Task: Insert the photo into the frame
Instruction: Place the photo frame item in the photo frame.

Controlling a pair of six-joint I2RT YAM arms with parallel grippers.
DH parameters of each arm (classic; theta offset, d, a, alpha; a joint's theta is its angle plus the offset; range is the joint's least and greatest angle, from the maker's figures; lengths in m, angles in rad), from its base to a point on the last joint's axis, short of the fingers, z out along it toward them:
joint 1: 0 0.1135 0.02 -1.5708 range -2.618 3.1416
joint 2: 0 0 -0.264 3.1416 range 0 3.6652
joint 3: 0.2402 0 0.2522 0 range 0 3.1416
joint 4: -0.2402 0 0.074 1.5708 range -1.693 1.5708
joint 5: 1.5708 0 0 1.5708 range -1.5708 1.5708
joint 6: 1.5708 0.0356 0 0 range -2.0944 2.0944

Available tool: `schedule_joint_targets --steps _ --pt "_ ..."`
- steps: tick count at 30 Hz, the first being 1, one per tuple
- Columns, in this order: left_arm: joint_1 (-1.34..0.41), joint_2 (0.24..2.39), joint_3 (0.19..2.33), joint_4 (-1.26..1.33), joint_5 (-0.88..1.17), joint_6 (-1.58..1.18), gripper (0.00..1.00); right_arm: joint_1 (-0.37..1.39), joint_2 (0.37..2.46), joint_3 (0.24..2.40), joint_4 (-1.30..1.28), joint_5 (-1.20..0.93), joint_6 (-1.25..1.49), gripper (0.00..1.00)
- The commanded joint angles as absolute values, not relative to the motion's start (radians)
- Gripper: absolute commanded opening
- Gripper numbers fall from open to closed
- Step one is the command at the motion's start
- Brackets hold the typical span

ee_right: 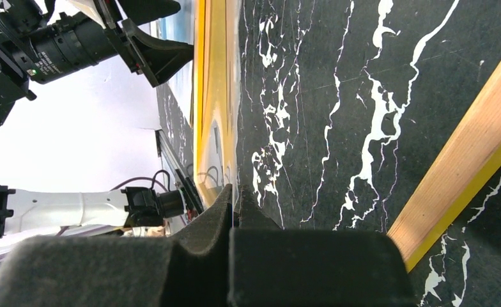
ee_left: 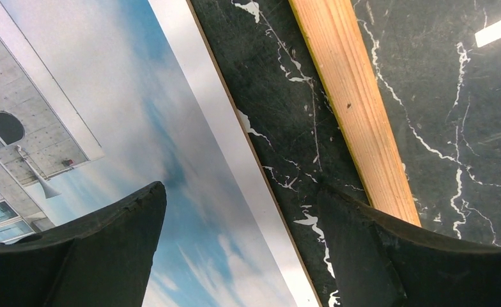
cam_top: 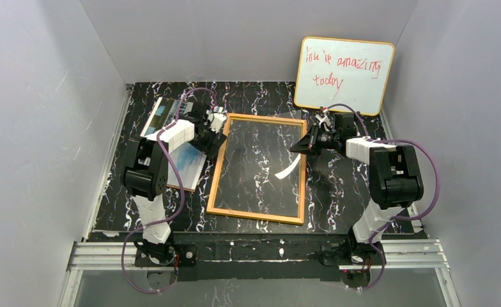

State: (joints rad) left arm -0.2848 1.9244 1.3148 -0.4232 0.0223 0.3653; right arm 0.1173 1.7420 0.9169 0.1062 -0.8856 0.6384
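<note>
I am hovering my spread left pincer [ee_left: 241, 192] over the photo [ee_left: 139, 115], lying partly hidden under my arm [cam_top: 174, 134] just left of the frame [cam_top: 216, 173] on the tabletop [cam_top: 337, 192], while my right pincer [ee_right: 235, 192] is hanging pressed together by the frame's right rim.

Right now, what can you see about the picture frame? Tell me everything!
The frame is a big rectangle lying flat on the black marbled table, a bit crooked. Its rim looks like orange wood with a thin yellow edge, and the clear pane lets the table show through. A white strip shows on the pane. The shut right gripper sits at its right rim; touching or not, I cannot tell. The photo lies to its left, apart from it.
</note>
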Motion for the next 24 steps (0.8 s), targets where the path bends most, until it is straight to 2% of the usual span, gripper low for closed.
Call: schedule_joint_targets --steps 1,24 --pt "-0.285 1.916 1.261 -0.431 0.066 0.360 0.86 0.115 1.726 0.884 0.215 -0.885 0.676 0.01" --pt "-0.284 1.952 1.237 -0.435 0.108 0.378 0.86 0.117 1.727 0.832 0.381 -0.843 0.752 0.01"
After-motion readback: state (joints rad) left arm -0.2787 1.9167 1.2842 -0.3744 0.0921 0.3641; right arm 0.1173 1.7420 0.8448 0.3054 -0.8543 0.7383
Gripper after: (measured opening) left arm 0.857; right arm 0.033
